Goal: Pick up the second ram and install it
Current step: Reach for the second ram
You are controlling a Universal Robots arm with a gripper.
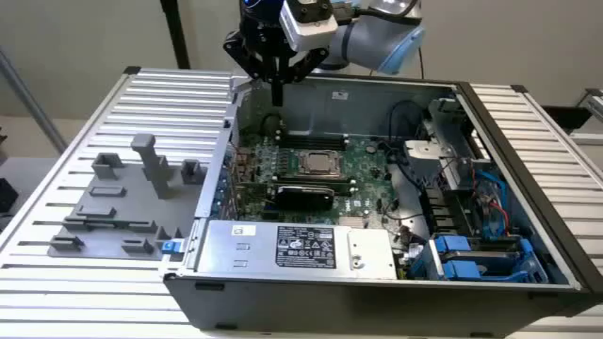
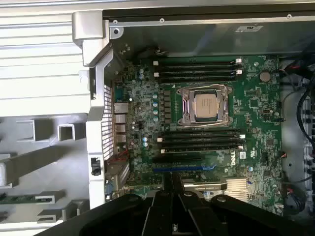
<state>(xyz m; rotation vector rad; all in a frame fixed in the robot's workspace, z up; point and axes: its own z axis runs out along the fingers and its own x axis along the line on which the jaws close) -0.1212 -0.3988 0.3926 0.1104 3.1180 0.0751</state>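
Here the gripper (image 2: 172, 178) hangs over the rear corner of the open computer case (image 1: 527, 183). Its two slim black fingers are pressed together into one narrow blade, with nothing visible between them. Below them lies the motherboard (image 2: 256, 98), a matte green board crowded with small parts, with a bright square processor (image 2: 205, 105) in a metal frame and long black memory slots (image 2: 197, 69) on either side of it. Next comes the case's perforated sheet-metal wall (image 2: 96, 123). Beyond that wall, toward the exterior view's left, sits the grey plastic fixture tray (image 1: 132, 201) with its blocky ribs and pockets. The second ram (image 2: 27, 199) rests in that tray, a thin, flat green stick well apart from the fingers. Its long axis runs roughly parallel to the memory slots. Judged from this, the stick lies sideways across the wall from the tool.
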